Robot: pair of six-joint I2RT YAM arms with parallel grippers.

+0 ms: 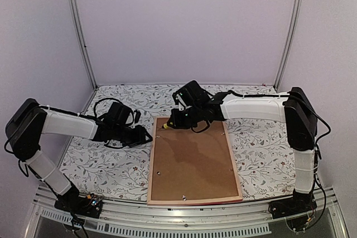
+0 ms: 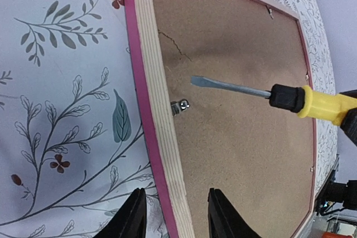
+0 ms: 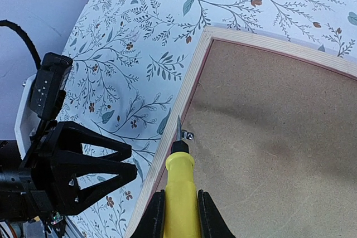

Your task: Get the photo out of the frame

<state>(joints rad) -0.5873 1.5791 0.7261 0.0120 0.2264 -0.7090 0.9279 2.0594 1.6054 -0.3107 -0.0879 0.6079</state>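
From above, the frame (image 1: 195,201) lies face down on the flowered table (image 1: 262,154), running from the middle to the 6 o'clock edge. Its brown backing board (image 1: 192,163) faces up. The right gripper (image 1: 177,121) sits over the frame's 11 o'clock corner, pinching a yellow-handled screwdriver (image 1: 165,127). The left gripper (image 1: 146,136) is just beside the rail at about 10 o'clock.

On the left wrist camera, the frame's (image 2: 153,98) pale wood rail with its pink lip runs from 12 to 6 o'clock. The left gripper's (image 2: 176,204) fingers are spread and straddle the rail, one over the cloth and one over the backing board (image 2: 240,137). I cannot tell whether they touch it. The screwdriver (image 2: 268,94) comes in from 3 o'clock, and a small metal clip (image 2: 179,106) lies near its flat tip, at 7 o'clock of it.

On the right wrist camera, the right gripper (image 3: 179,211) is clamped on the screwdriver's (image 3: 179,188) yellow handle, with the blade pointing to 12 o'clock. The tip is at the frame's (image 3: 184,90) inner edge, and the clip (image 3: 189,135) is just beside it at 5 o'clock, on the backing board (image 3: 279,137). The left gripper (image 3: 83,171) is at 8 o'clock with its jaws apart.
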